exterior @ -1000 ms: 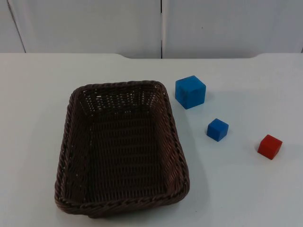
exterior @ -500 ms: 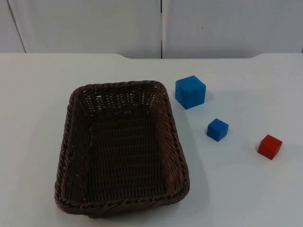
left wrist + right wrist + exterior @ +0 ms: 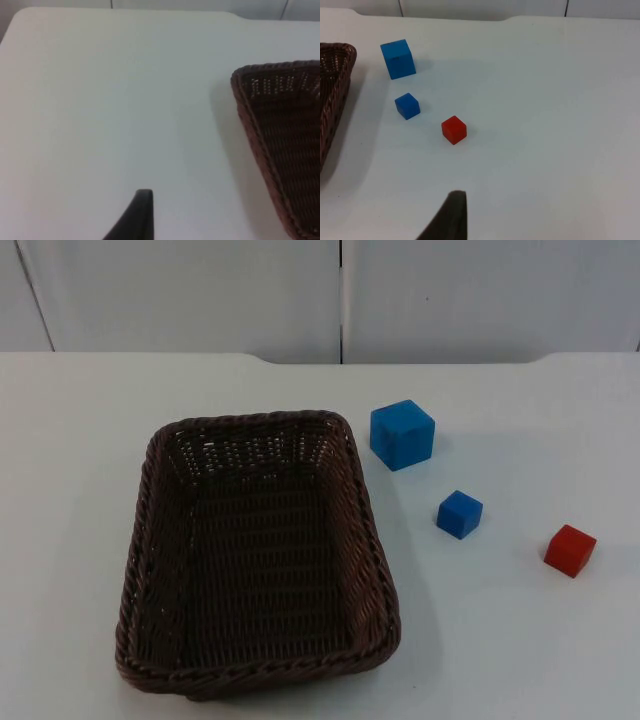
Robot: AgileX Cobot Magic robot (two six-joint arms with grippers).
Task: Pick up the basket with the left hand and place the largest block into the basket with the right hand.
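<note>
A dark brown woven basket (image 3: 258, 555), rectangular with a braided rim, sat on the white counter (image 3: 520, 640) at the left centre and lower part of the top view, its long axis running from the near edge toward the grey wall (image 3: 200, 295), slightly tilted. The largest block (image 3: 402, 434), light blue, stood just right of the basket's far corner, one corner toward the camera. A smaller blue block (image 3: 459, 514) and a red block (image 3: 570, 550) lay farther right. The left hand (image 3: 137, 220) hovered over bare counter beside the basket; the right hand (image 3: 451, 217) hovered near the red block; whether either was released or clenched could not be told
</note>
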